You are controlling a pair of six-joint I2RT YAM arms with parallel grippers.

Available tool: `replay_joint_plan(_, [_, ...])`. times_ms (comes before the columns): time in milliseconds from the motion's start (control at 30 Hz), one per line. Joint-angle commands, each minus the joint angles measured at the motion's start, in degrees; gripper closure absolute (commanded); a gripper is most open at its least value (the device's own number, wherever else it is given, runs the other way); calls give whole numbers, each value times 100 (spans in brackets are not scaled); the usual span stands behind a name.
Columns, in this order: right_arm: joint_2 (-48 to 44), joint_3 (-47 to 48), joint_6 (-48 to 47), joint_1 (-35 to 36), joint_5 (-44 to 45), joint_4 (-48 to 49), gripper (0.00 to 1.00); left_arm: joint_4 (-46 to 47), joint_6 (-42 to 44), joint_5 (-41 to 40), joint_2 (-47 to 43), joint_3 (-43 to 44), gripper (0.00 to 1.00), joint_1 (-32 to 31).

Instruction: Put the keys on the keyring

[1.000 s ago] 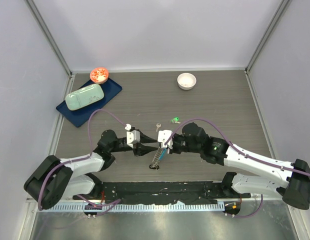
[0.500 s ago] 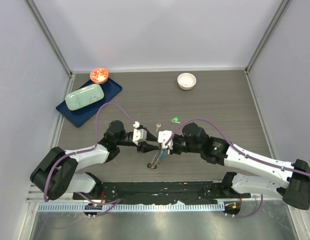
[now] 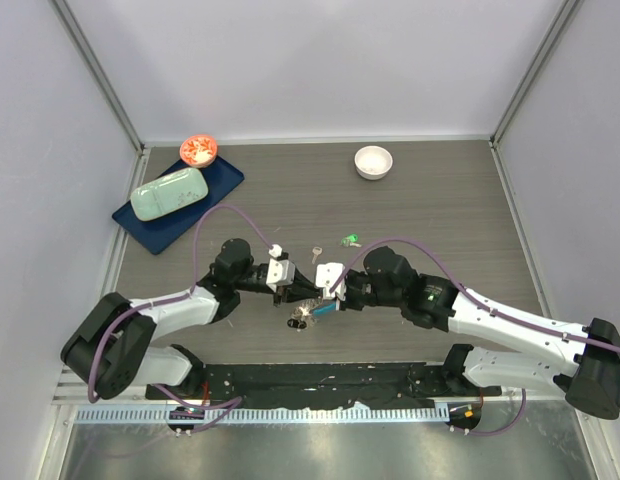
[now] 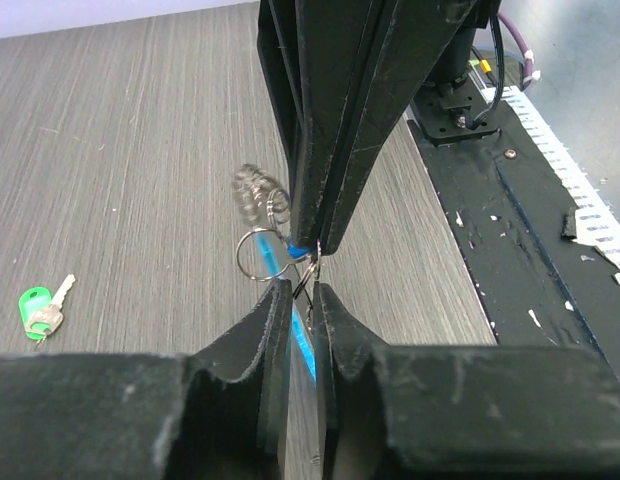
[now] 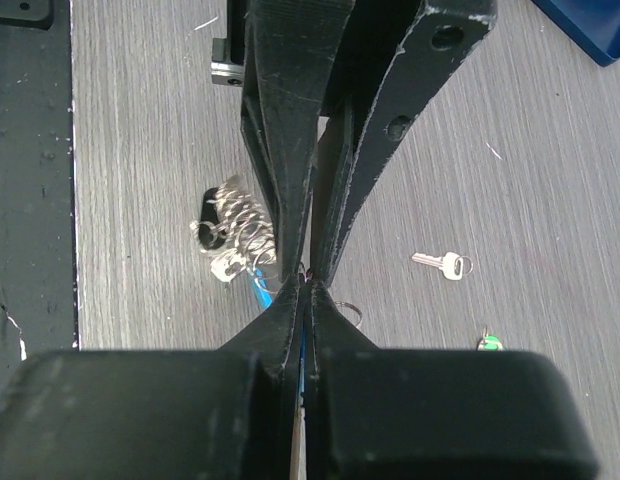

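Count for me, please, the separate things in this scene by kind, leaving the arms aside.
Loose keys: 2, the silver key and the green-headed key
Keyring: 1
White bowl: 1
Red dish: 1
Blue tray: 1
Mint-green case: 1
Total: 7

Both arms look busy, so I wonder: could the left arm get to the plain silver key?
Probably yes: the silver key lies uncovered just beyond the left gripper, though that gripper is pinching the keyring.
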Motion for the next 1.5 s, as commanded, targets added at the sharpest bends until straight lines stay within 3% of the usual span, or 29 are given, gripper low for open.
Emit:
replay_joint_plan(0, [-216,219,25,10,119,282,99,-254,185,42,-146,111,86,15])
replay_joint_plan(133, [-260,236,16,10,181,238,99,-272,186,16,-198,75,100,24])
replay_joint_plan(400, [-400,219,16,1,374,62,99,158,-192,-300,-418,-152,100,94])
replay_joint_plan(767, [-436,122,60,10,532,-96,99,1820,-1939,-1451,-769,-759,100,138])
replay_joint_plan(967, [-383,17,113,10,471,61,99,1891,-2670,-2199,-1200,-917,100,138])
replay_joint_plan(1167, [-286,-36,157,9,365,290,99,1715,-2707,-2121,-1526,-962,100,121])
replay_joint_plan(1467, [-339,104,87,10,260,203,99,1539,-1643,-1279,-937,-786,66,112])
